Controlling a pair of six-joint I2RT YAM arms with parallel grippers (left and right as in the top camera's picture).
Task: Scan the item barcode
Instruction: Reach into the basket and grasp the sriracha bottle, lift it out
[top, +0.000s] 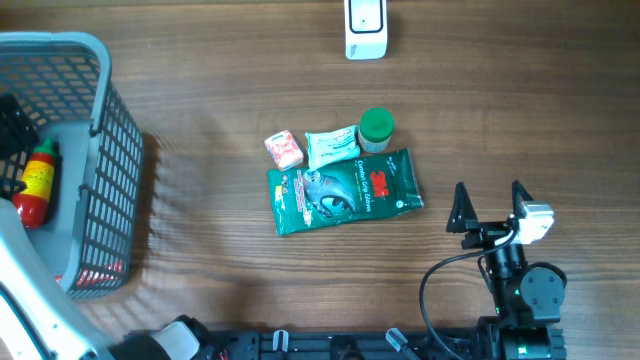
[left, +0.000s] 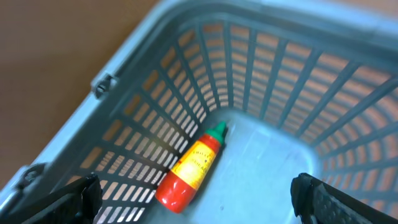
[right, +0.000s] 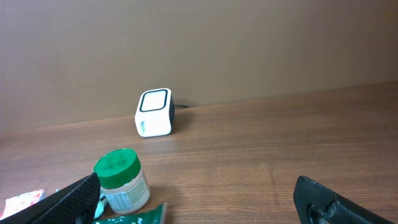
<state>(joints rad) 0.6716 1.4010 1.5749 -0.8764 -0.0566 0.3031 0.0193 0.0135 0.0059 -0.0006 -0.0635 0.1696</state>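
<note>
Mid-table, the 3M Comfort Grip Gloves pack (top: 345, 190) lies long-axis left-right, left gripper (left: 196, 199) and right gripper (top: 488, 190) both gaping open.

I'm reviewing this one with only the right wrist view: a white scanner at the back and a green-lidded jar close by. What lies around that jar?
Observer: The overhead view shows a green glove package lying flat next to the jar, on the side away from the scanner, and a pink packet to its left.
Operator: Where is the other arm?
Observer: The left gripper hangs open over a grey basket at the table's left end. A red bottle lies on the basket floor.
Operator: How near is my gripper to that package?
Observer: The right gripper is open and empty, just right of the package and not touching it.
</note>
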